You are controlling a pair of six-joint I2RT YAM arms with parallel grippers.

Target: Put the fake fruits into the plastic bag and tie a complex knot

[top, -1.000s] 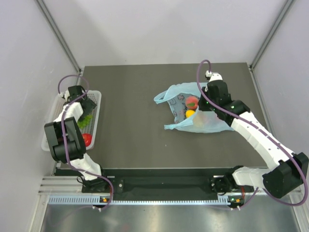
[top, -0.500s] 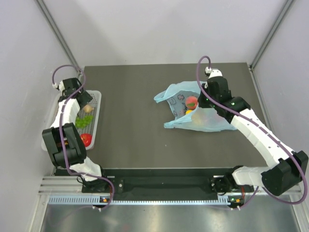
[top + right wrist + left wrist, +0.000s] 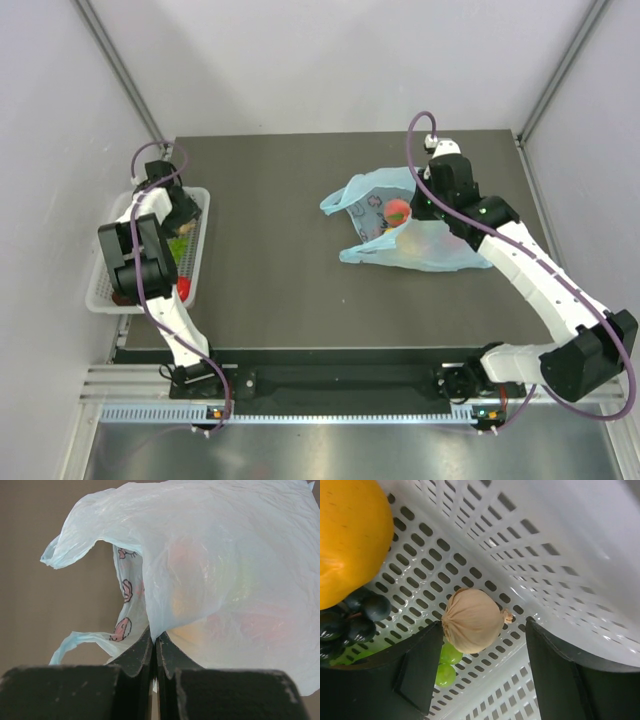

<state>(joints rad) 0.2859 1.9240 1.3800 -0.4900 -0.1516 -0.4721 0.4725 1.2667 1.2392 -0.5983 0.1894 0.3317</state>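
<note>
- The step in hand seems to be the loading of the fruits. No knot is begun, and several fruits lie in the basket.
- The left gripper (image 3: pixel 484 647) hangs over the white mesh plastic basket (image 3: pixel 200 240) at the left edge of the top view. Its jaws stand apart and hold nothing, one on each side of a round beige onion-like piece (image 3: pixel 472 621).
- In the left wrist view, a big glossy orange-yellow fruit (image 3: pixel 345 535) lies at upper left, a dark grape bunch (image 3: pixel 350 625) at left and green grapes (image 3: pixel 447 662) at lower middle.
- The right gripper (image 3: pixel 155 640) is clenched on an edge of the light-blue translucent plastic bag (image 3: pixel 420 245). The bag lies right of centre on the dark table (image 3: pixel 270 300), with its mouth toward the left.
- A red fruit (image 3: pixel 398 212) shows in this mouth.
- Next, I think, the left jaws must go down, close on one fruit and carry it to the bag, while the right gripper holds the mouth up.
</note>
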